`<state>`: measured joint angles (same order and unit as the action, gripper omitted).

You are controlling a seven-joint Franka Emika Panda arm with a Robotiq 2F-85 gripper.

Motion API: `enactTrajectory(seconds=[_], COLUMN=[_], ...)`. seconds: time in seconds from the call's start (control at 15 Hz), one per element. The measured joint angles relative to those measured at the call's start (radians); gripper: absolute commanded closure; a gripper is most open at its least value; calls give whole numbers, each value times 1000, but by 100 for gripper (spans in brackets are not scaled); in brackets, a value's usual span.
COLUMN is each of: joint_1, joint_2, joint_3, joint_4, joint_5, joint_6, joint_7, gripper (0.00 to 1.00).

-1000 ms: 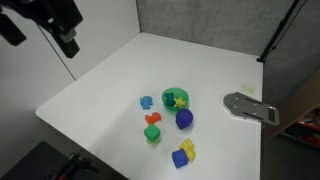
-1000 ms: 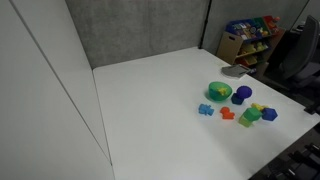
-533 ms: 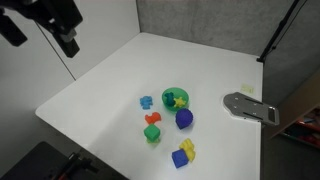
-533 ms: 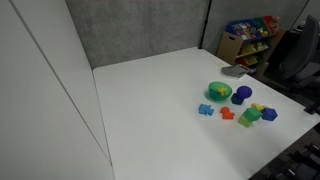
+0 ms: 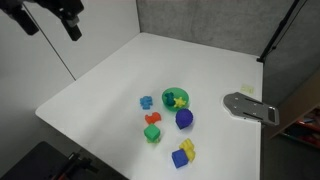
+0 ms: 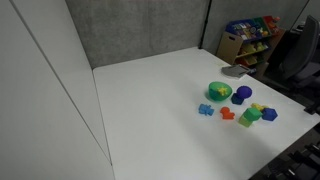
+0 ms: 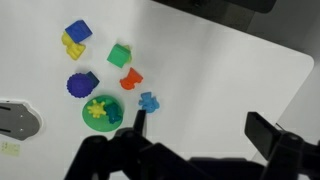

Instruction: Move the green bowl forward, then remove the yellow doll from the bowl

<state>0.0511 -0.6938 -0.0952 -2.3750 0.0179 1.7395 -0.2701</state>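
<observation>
Evidently the one thing that has moved in the last second is the gripper (image 5: 73, 28). In an exterior view it has slid toward the top edge, and it now hangs far left of the green bowl (image 5: 176, 98), high over the white table (image 5: 100, 80). Nothing on the table has shifted, so the bowl's forward move has not begun. The arm looks to be still lining up its approach. In the wrist view the fingers stand spread wide with nothing between them, well above the bowl.

Just left of the bowl lies a small blue toy (image 5: 146, 101). On the bowl's near-left side, a little further off, sit a red piece (image 5: 153, 119) and a green cube (image 5: 152, 134).

The bowl itself is small, round, bright green and upright. The yellow doll (image 5: 178, 100), a star-shaped figure, lies inside it and covers much of the hollow.

Close by the bowl's near-right rim is a dark blue ball (image 5: 184, 119); whether they touch I cannot tell. In front of the ball lie a blue block and a yellow toy (image 5: 183, 154). Well right of the bowl, a grey metal plate (image 5: 250, 107) sits at the table's edge.
</observation>
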Motion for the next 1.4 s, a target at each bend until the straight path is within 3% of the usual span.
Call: enactTrajectory(seconds=[0.27, 0.67, 1.4], joint_1=[2, -17, -73], joint_2=[117, 332, 683], joint_3=[39, 45, 45], joint_4=[65, 171, 243], joint_5=[1, 1, 1], joint_6=[56, 126, 387], joint_7=[65, 156, 262], gripper=[0, 0, 0])
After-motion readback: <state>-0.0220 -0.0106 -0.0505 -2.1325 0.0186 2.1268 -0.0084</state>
